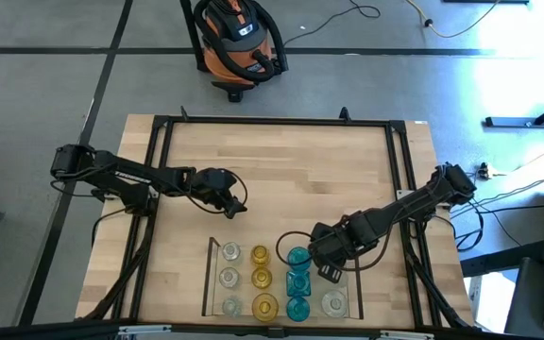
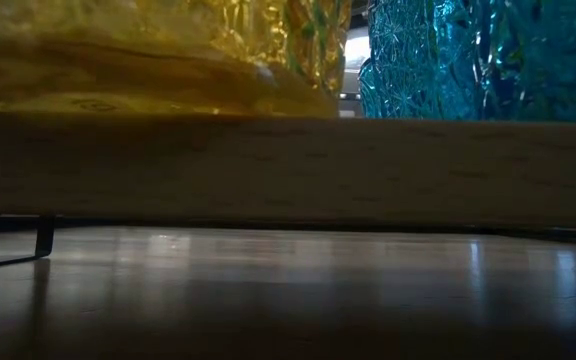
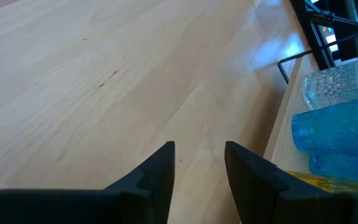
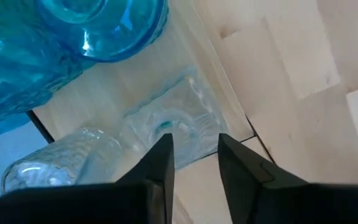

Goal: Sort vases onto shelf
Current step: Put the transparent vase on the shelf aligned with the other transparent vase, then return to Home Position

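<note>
The shelf [image 1: 217,283] is a light-wood strip with a thin dark rail at the table's near edge. On it stand columns of clear vases [image 1: 229,279], amber vases [image 1: 260,279] and teal vases [image 1: 297,280], plus two clear vases [image 1: 335,302] on the right. My right gripper [image 1: 330,272] hovers open over the shelf's right end. In its wrist view a squarish clear vase [image 4: 166,124] stands just past the fingertips, beside a round clear vase [image 4: 61,162] and teal vases [image 4: 104,25]. My left gripper [image 1: 236,205] is open over bare table, left of centre.
A black frame [image 1: 272,123] runs around the tabletop. Bare wood [image 1: 291,179] lies between the shelf and the far edge. An orange shop vacuum [image 1: 239,42] sits on the floor beyond the table. The low view shows an amber vase [image 2: 138,60] and a teal vase [image 2: 478,55] up close.
</note>
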